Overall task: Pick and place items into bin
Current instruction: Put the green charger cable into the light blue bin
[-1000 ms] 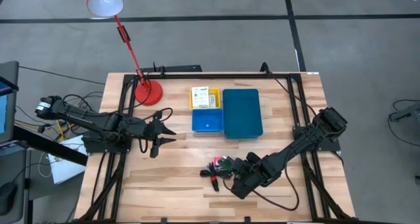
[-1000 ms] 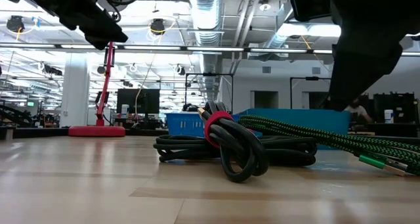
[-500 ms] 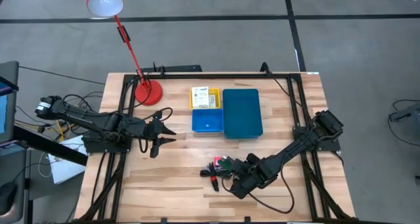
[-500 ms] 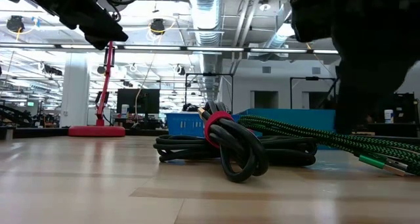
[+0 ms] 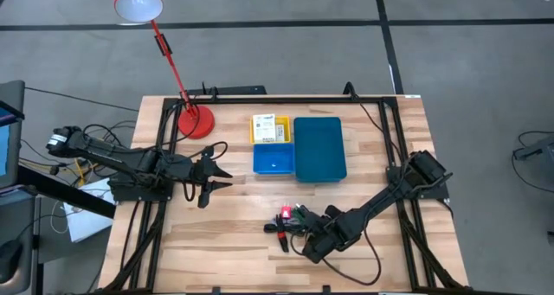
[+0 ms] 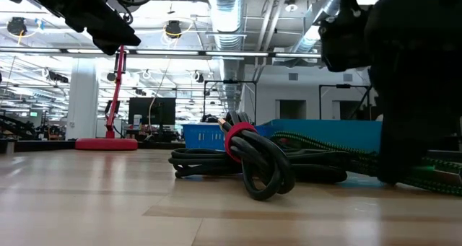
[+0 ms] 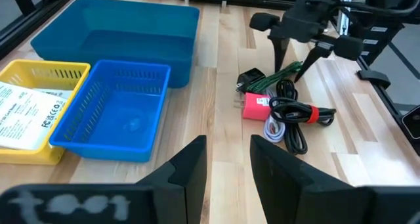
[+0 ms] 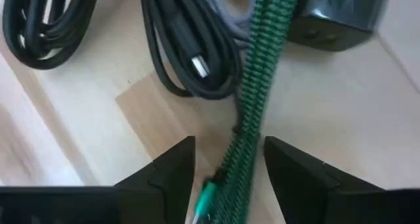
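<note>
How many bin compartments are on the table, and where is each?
3. The large teal compartment sits rightmost; the small yellow compartment, holding a white labelled box, and the small blue compartment adjoin its left side, yellow behind blue.

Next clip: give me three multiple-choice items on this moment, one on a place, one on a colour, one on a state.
1. Where is the white box?
A. yellow compartment
B. teal compartment
C. on the table

2. What colour is the cord between the right gripper fingers?
A. red
B. green
C. white

3. How is the teal compartment?
A. full of cables
B. tipped over
C. empty

Key: 1 A, the left wrist view shows it lying in the yellow compartment; 2 B, the right wrist view shows green braid; 3 C, its floor is bare.
</note>
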Tool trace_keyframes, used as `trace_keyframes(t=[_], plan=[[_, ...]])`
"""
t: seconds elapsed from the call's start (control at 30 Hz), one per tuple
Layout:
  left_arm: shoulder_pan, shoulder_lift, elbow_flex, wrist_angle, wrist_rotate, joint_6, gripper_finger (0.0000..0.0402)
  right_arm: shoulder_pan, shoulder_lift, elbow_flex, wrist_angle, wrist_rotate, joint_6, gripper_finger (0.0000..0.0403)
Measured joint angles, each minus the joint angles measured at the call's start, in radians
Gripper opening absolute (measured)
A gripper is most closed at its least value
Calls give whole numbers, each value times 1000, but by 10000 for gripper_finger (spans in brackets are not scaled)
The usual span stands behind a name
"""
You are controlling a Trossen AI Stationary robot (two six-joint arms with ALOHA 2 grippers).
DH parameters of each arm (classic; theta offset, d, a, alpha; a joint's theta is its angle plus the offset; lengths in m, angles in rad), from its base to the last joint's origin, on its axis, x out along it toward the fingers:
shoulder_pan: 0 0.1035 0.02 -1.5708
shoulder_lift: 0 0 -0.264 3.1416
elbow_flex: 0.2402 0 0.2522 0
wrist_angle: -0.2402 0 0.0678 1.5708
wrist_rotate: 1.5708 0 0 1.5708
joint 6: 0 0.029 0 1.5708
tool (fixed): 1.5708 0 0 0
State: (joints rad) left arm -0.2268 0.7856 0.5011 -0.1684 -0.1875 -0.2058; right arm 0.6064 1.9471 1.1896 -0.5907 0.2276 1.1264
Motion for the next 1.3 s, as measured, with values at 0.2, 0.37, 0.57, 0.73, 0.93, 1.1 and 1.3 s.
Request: trace_keyframes(t=[0.2,0.37,0.57,0.73,0.93,1.1,1.3], plan=[[0,0,0,0,0,-1,105,0,6,1,-15,10,8,119],[0,0,0,0,1,-13,105,0,6,0,-33,14,54,52],[0,0,0,0,1,-19,105,18,9,11,-55,44,108,17],[0,0,0,0,1,-19,105,40,14,81,-160,66,124,27],[0,0,0,0,1,-19,105,59,13,228,-396,202,135,14],[0,0,0,0,1,-20,105,28,11,357,-676,385,181,24],[0,0,0,0,1,-40,105,-102,10,461,-967,526,207,11]])
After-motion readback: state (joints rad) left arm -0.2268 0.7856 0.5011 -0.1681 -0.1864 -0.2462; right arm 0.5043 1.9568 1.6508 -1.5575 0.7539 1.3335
